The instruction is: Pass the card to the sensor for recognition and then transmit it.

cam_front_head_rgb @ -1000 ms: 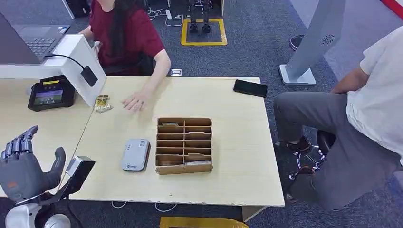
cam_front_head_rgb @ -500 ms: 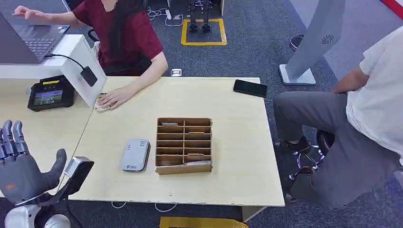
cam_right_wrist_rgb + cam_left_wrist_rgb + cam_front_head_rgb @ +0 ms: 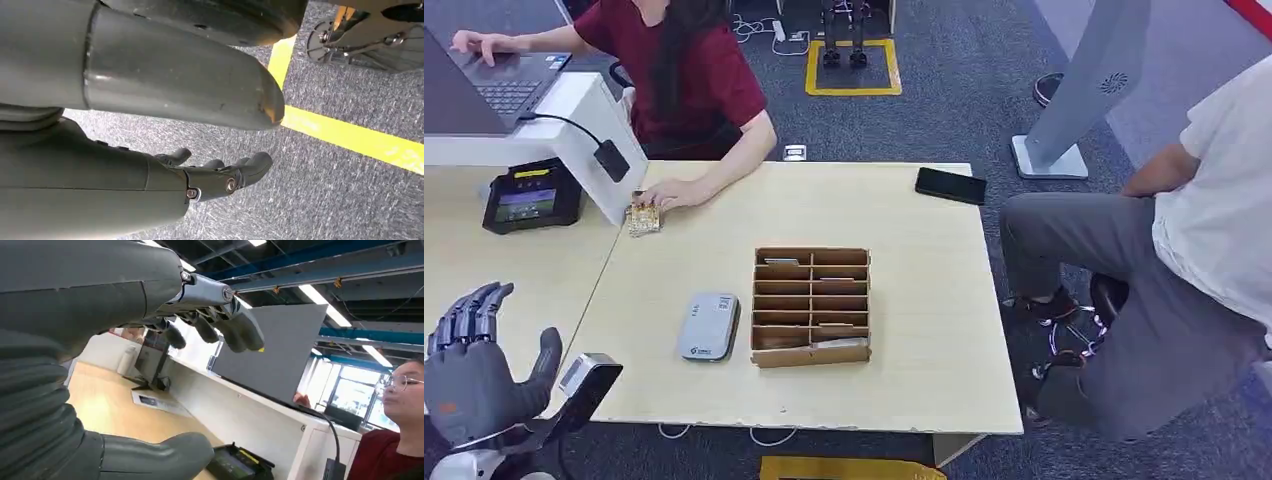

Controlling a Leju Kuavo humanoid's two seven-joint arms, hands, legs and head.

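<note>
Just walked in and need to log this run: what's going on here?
The robot's left hand is raised, open and empty, near the table's front left corner. Its right hand hangs over the floor, also empty. A person in a red shirt rests a hand by a small packet. The grey sensor and cardboard organizer sit untouched.

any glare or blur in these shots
Head view: even light, sharp, no glare on the table. Left wrist view: ceiling lights and windows blow out behind the left robot hand, which looms soft and dark. Right wrist view: right robot hand shaded, carpet crisp.
</note>
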